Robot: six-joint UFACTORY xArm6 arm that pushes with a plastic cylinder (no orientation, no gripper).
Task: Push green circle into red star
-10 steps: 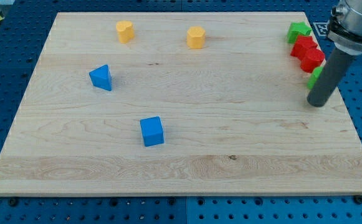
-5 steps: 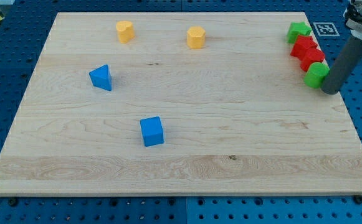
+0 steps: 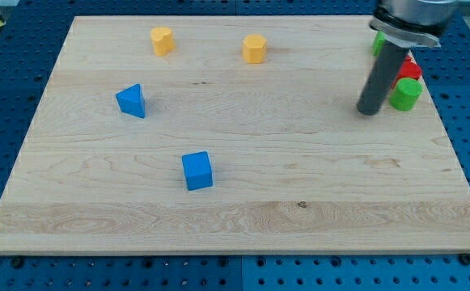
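Camera view — green circle (image 3: 405,94) just right of my tip (image 3: 368,111)

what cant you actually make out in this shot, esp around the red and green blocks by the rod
- Red blocks, camera view: the rod covers most of them, so their shapes and count cannot be read.
- Green block at the view's top right: only a sliver shows beside the rod; shape unclear.
- Green circle: whether it touches the red blocks is hard to judge.
- My tip: visible, to the view's left of the green circle; contact cannot be confirmed.
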